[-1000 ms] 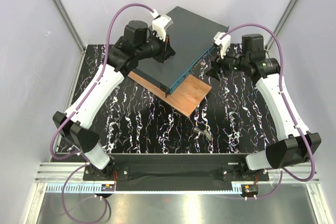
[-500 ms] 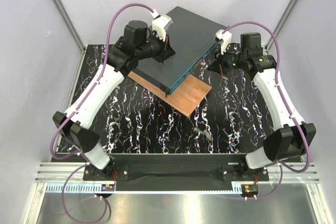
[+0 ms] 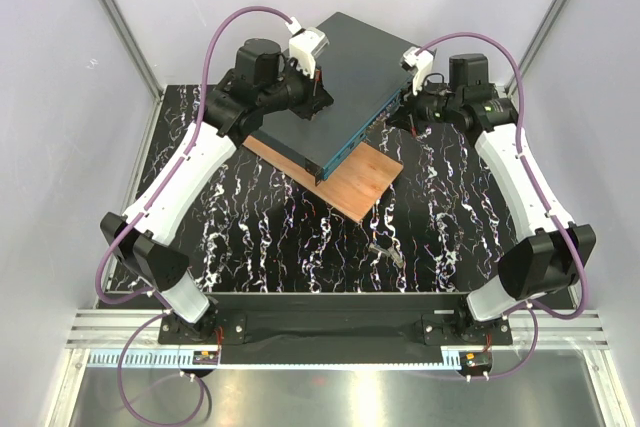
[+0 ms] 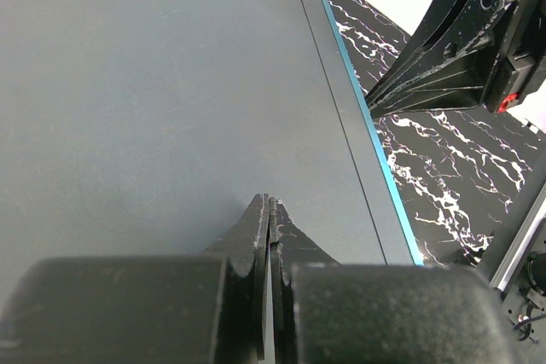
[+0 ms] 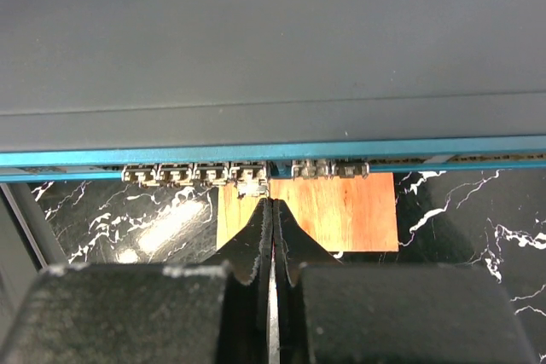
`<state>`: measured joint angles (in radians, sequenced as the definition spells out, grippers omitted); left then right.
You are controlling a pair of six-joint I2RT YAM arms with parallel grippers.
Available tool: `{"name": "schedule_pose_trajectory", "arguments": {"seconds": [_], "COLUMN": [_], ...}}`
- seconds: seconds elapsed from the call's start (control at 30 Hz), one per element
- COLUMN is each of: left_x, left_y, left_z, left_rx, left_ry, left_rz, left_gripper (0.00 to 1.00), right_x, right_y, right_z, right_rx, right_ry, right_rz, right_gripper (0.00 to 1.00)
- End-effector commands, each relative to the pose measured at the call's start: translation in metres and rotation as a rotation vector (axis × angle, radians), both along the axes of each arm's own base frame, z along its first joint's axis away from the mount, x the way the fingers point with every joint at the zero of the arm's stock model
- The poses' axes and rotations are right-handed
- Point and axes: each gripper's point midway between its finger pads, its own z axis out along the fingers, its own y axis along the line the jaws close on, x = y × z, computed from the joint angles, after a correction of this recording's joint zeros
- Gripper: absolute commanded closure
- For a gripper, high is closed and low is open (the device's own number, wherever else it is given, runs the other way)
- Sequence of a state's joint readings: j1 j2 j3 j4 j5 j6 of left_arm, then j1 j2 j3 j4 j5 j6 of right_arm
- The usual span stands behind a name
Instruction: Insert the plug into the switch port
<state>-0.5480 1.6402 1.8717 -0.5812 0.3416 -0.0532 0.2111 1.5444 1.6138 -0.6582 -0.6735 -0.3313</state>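
The switch (image 3: 350, 62) is a flat dark grey-teal box resting at the back on a wooden board. My left gripper (image 3: 320, 99) (image 4: 269, 202) is shut and empty, its tips down on the switch top (image 4: 171, 83). In the right wrist view the teal front face (image 5: 444, 149) carries a row of ports (image 5: 175, 174). A small pale plug (image 5: 252, 183) sticks out of one port. My right gripper (image 5: 272, 204) (image 3: 398, 117) is shut with nothing between its fingers, its tips right behind the plug.
The brown wooden board (image 3: 352, 185) (image 5: 341, 210) juts out from under the switch onto the black marbled table (image 3: 260, 237). A small grey object (image 3: 386, 251) lies on the table nearer the bases. Light walls and metal posts enclose the table.
My right gripper has closed and moved left toward the switch's front face. The left arm has stayed where it was.
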Motion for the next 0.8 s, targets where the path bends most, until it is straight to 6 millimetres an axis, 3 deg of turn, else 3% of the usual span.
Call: {"name": "schedule_pose_trajectory", "arguments": {"seconds": [0.0, 0.77], "left_x": [0.006, 0.007], "left_y": [-0.004, -0.003], "left_z": [0.011, 0.005], "left_rx": [-0.033, -0.028], "left_ry": [-0.039, -0.027], "left_rz": [-0.014, -0.012], "left_gripper": [1.00, 1.00], "right_x": [0.006, 0.024], "right_y": [0.017, 0.040], "right_z": [0.024, 0.039], "right_rx": [0.043, 0.272], "right_ry": [-0.067, 0.010], "right_rz": [0.030, -0.047], "right_gripper": [0.98, 1.00]}}
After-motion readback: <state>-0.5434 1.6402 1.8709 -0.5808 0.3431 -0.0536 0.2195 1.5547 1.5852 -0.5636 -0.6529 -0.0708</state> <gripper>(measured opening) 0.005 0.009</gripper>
